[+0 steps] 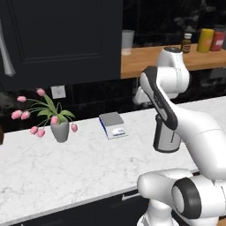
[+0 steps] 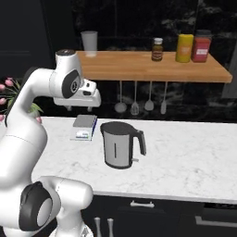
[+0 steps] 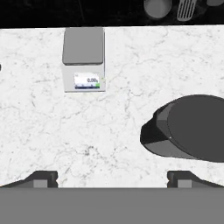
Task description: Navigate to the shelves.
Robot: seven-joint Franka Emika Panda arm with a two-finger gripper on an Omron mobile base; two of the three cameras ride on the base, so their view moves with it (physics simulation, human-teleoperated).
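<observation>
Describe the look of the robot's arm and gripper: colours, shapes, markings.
The arm is glossy white, built of rounded, bulbous links with dark grey bands and round caps at the joints. No cables or markings show. The gripper has two small dark grey finger tips, blocky with lighter grey faces.

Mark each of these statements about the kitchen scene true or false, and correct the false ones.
1. The kettle stands on the marble countertop. True.
2. The shelves carry a red canister. True.
3. The kitchen scale sits on the wooden shelves. False: it sits on the countertop, left of the kettle.
4. The claw grips the kettle's handle. False: its fingertips are spread apart above the countertop, holding nothing.
5. Utensils hang below the shelves. True.
6. The potted tulips are yellow. False: they are pink.
</observation>
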